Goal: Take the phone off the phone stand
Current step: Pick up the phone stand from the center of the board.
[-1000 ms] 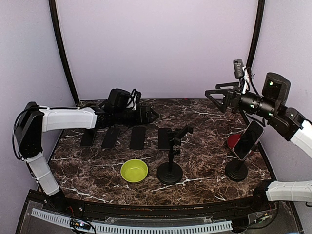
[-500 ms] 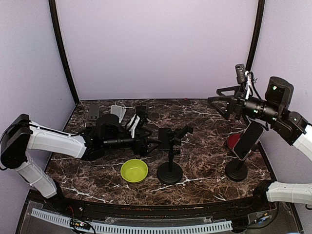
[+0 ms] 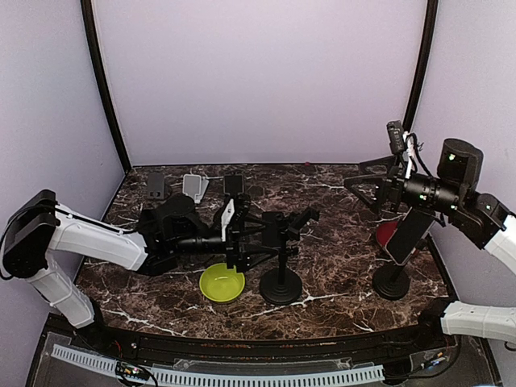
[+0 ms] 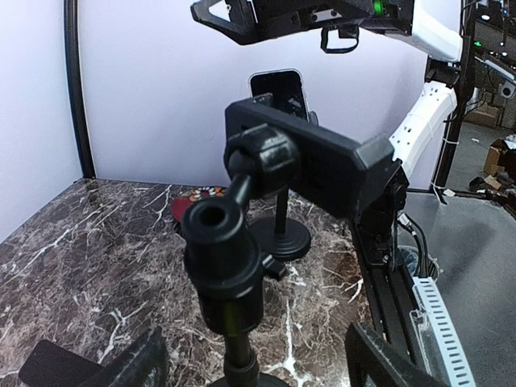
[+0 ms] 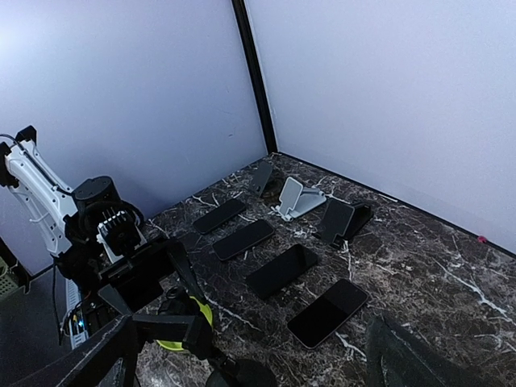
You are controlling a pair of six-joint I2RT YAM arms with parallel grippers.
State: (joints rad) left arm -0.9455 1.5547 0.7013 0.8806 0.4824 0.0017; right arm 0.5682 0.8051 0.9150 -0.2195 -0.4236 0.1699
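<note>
Changed: in the last second the left gripper (image 3: 239, 235) swung from the back middle to the middle of the dark marble counter (image 3: 339, 201). The right gripper (image 3: 364, 181) sank slightly.
Meaning: nothing is gripped yet, so I judge the removal not begun.
Left pincer: spread wide and empty, either side of the second black clamp-head stand (image 4: 242, 242), whose clamp looks empty to me.
Right pincer: wide apart and holding nothing, just above the phone's top end and apart from it.
Phone place: the dark rectangular phone (image 3: 409, 232) sits on the black round-footed phone stand (image 3: 392, 284) by the right edge, toward the near-right corner.
Phone facing: its glass faces the left edge.
Long axis: near upright, with the top leaning toward the right edge.
</note>
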